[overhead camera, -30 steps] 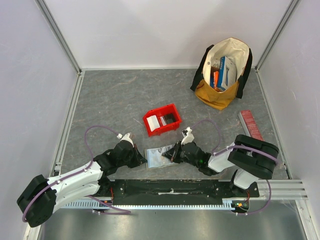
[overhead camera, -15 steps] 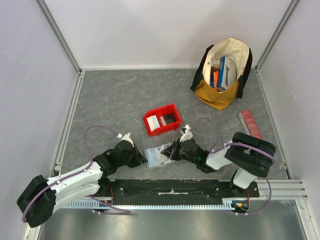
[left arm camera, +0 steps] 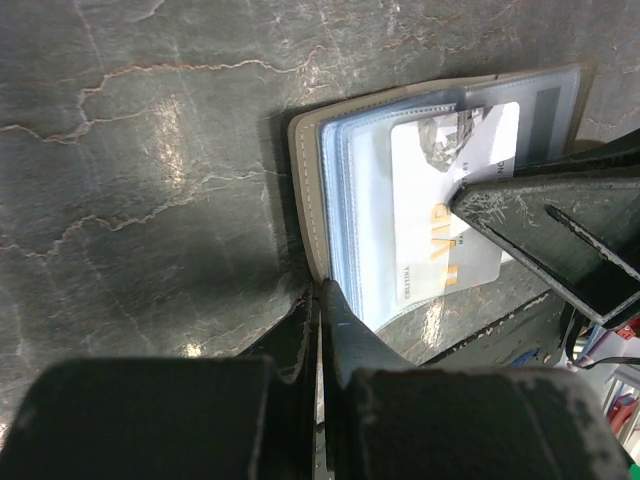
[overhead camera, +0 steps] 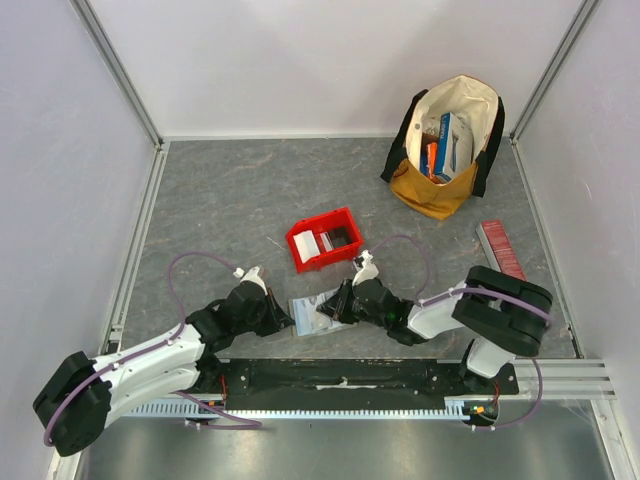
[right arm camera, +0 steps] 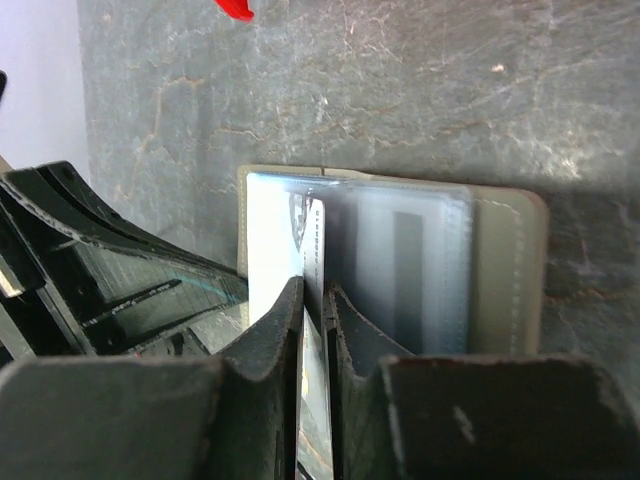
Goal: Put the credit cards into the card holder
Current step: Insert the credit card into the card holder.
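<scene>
Overhead view: the card holder (overhead camera: 312,312) lies open on the grey table (overhead camera: 230,200), just in front of the arm bases and between the two grippers. The left gripper (overhead camera: 284,318) is at its left edge and the right gripper (overhead camera: 338,303) is over its right half. Only this view shows the whole red bin (overhead camera: 343,222) just beyond the holder, the open bag (overhead camera: 430,195) of upright boxes (overhead camera: 447,145) at the far right, and a red ribbed box (overhead camera: 500,250) near the right arm.

Left wrist view: the clear sleeves are visible, with a white card (left arm camera: 440,230) lying partly over them. The left fingers are pressed together, their tip touching the holder's near edge. Whether they pinch the cover cannot be told.

Right wrist view: the right fingers stand at a narrow gap with the card's edge clamped between them. The card's far end is over the sleeves.

Writing: "VIP" in gold capitals on the card, legible in the left wrist view only. A line of small print beside it is too fine to read. Lettering on the boxes is unreadable.
</scene>
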Controlling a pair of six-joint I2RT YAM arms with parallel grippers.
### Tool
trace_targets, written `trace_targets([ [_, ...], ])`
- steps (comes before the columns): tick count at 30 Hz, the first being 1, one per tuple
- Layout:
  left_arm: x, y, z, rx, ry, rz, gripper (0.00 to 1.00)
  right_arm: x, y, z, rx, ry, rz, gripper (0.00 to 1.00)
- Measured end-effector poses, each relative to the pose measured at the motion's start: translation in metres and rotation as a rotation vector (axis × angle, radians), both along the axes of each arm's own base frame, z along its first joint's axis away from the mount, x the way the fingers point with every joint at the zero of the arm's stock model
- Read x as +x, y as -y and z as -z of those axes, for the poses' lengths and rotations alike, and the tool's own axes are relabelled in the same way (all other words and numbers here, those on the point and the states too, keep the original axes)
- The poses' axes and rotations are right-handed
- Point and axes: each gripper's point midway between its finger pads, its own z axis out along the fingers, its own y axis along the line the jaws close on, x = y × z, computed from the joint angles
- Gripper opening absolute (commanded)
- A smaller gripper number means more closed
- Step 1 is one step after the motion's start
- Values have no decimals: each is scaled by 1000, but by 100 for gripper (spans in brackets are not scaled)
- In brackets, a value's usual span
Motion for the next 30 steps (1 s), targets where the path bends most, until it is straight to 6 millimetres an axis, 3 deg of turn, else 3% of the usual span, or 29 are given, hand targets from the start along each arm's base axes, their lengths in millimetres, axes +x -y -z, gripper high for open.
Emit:
trace_targets([
  [2,0,1,-1,-4,1,1,2,-1,6,0,-48,8,3,30],
  [4,0,1,-1,-7,3,1,2,-2,13,1,-109,21,2,41],
  [8,0,1,-1,-7,3,2,2,3,20,-6,-186,59,12,47],
  [19,0,1,-3,-12,7,1,2,9,27,-5,-276,89,16,52],
  [30,1,2,-4,-17,11,3,2,6,18,-6,-295,98,-18,55],
])
